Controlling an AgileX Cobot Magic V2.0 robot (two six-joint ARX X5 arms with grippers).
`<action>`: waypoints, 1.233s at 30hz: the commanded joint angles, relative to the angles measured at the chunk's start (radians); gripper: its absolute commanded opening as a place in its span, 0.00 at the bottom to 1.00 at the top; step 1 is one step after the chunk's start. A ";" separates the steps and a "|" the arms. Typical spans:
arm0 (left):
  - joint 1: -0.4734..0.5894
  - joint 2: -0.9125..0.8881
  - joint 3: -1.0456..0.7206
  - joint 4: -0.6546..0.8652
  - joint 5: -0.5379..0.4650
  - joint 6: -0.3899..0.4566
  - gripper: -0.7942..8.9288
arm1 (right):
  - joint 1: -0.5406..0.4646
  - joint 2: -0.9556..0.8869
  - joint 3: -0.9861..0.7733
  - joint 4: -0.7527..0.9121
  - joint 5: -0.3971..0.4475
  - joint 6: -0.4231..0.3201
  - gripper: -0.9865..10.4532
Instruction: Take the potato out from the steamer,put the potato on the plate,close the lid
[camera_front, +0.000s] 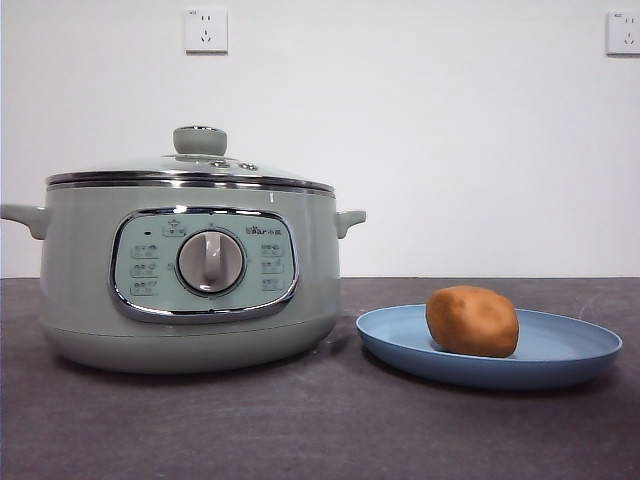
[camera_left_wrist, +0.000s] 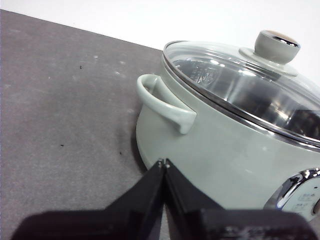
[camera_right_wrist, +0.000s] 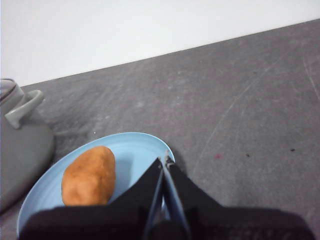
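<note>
Closest to the front camera is the steamer, sitting on the dark counter with its lid already down on the chrome rim. Just beside it the potato lies on the blue plate, a bit off-centre toward the pot. So by the look of it all three steps are done: potato out, plated, lid shut. Nothing obvious left to do, I'd say.

Both arms are backed off. The left claw is pressed together and holding nothing, near the steamer's side handle. The right claw is pinched closed too, also with nothing in it, held back short of the plate.

Writing-wise, there's a small logo on the control panel above the grey knob, plus little button icons, but it's too tiny for me to read reliably. Two wall sockets sit up behind.
</note>
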 joint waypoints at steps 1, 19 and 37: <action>0.003 -0.003 -0.014 0.005 -0.004 -0.006 0.08 | -0.001 -0.026 -0.012 -0.026 0.000 0.010 0.07; 0.003 -0.003 -0.014 0.005 -0.004 -0.006 0.08 | 0.000 -0.053 -0.011 -0.077 0.005 0.012 0.07; 0.003 -0.003 -0.014 0.005 -0.004 -0.006 0.08 | 0.001 -0.053 -0.011 -0.077 0.006 0.012 0.07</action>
